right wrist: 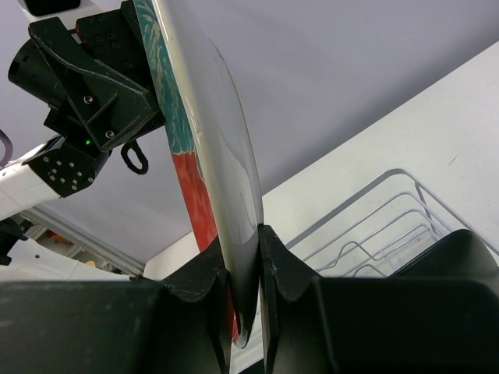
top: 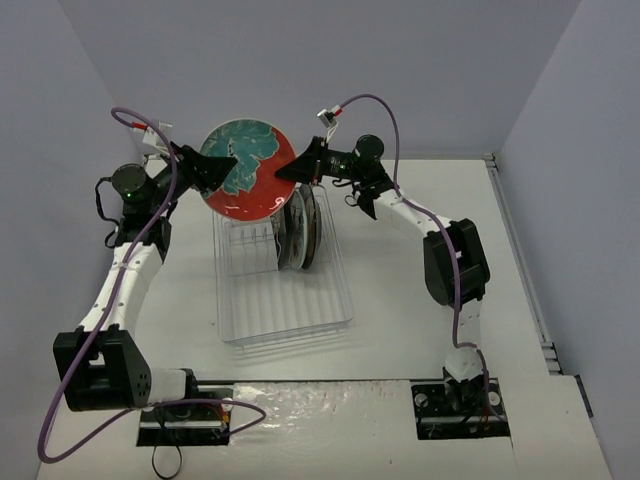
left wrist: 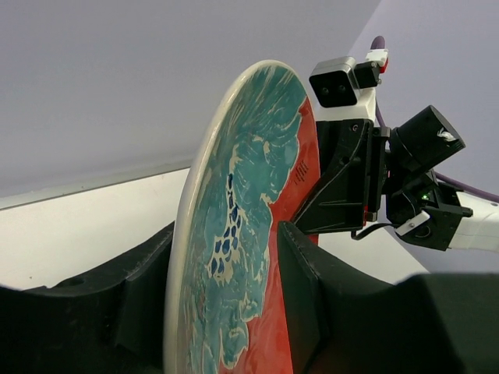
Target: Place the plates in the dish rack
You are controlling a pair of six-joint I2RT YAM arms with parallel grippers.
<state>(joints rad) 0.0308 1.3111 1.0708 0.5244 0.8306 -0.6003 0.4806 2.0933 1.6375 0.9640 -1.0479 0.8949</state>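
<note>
The red round plate with teal flowers [top: 246, 170] hangs upright in the air over the far end of the clear wire dish rack [top: 285, 300]. My left gripper [top: 222, 166] is shut on its left rim, with a finger on each side in the left wrist view [left wrist: 226, 312]. My right gripper [top: 292, 170] is shut on its right rim and pinches it tightly in the right wrist view [right wrist: 243, 273]. Other plates [top: 300, 228] stand on edge in the far right of the rack, one with a dark striped rim. The plate's face shows in the left wrist view [left wrist: 249, 195].
The rack's near rows of prongs [top: 285, 290] hold nothing. Rack wires show below the plate in the right wrist view [right wrist: 374, 210]. White table [top: 400, 320] lies around the rack, with grey walls behind and a rail at the right edge [top: 520, 260].
</note>
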